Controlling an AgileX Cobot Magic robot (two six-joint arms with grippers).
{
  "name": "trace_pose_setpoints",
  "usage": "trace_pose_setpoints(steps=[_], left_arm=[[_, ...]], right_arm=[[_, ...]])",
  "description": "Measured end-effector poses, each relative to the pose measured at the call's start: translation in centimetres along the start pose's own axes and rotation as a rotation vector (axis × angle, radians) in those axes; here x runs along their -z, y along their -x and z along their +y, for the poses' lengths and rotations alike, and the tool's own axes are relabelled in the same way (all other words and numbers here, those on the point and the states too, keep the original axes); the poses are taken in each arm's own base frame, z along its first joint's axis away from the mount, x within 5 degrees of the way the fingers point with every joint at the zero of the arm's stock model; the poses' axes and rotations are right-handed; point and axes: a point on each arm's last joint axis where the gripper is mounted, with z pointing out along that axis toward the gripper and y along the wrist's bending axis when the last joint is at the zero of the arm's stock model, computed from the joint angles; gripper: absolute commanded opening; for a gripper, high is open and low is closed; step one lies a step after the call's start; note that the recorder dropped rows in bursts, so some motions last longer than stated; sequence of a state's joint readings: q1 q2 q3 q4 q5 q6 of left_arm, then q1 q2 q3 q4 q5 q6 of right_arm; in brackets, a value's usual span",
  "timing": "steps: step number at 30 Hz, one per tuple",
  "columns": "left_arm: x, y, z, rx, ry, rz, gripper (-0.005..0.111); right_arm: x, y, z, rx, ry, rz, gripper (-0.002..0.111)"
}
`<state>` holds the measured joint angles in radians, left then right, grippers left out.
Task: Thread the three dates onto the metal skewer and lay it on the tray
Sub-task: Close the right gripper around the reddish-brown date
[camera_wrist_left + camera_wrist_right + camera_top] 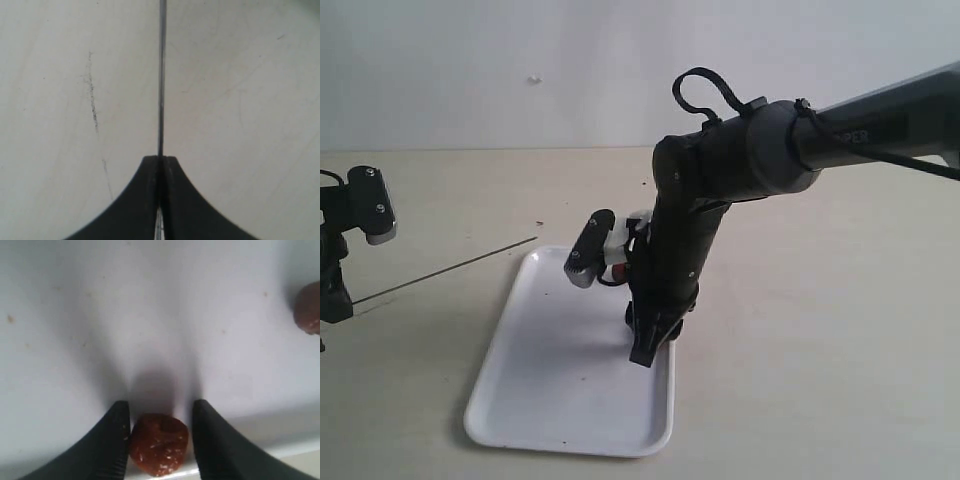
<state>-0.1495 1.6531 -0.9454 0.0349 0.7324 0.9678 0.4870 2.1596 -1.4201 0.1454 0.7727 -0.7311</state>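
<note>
A pale beige tabletop [820, 350] fills most of what I can see, bare apart from a few dark specks. The bulky black right arm [685, 230] reaches in from the right and bends steeply down over a flat white rectangular tray [550, 380] with rounded corners and a low rim, which lies near the front edge of the table. The right gripper [161, 402] comes down at the tray's right-hand side, its tips at the tray floor close by the rim. Its two black fingers stand parted to about the width of one small, roundish, wrinkled reddish-brown date [159, 442], which sits on the tray between them. They flank it very closely, but I cannot tell whether they press on it. A second date [307, 307] of the same kind lies on the tray well apart from the first, half cut off at the edge of the right wrist view. Over on the left, off the tray, the left gripper [160, 159] is clamped tight on a very thin straight grey metal skewer [450, 265], whose free end points toward the tray's far left corner and stops just short of it.
</note>
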Motion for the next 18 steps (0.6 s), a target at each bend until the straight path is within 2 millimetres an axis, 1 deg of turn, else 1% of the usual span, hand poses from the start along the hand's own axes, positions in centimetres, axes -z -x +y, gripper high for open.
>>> trace_pose_setpoints(steps=[18], left_arm=[[0.00, 0.00, 0.00, 0.000, 0.000, 0.000, 0.000]], right_arm=[[0.00, -0.05, 0.02, 0.001, 0.003, 0.005, 0.037]])
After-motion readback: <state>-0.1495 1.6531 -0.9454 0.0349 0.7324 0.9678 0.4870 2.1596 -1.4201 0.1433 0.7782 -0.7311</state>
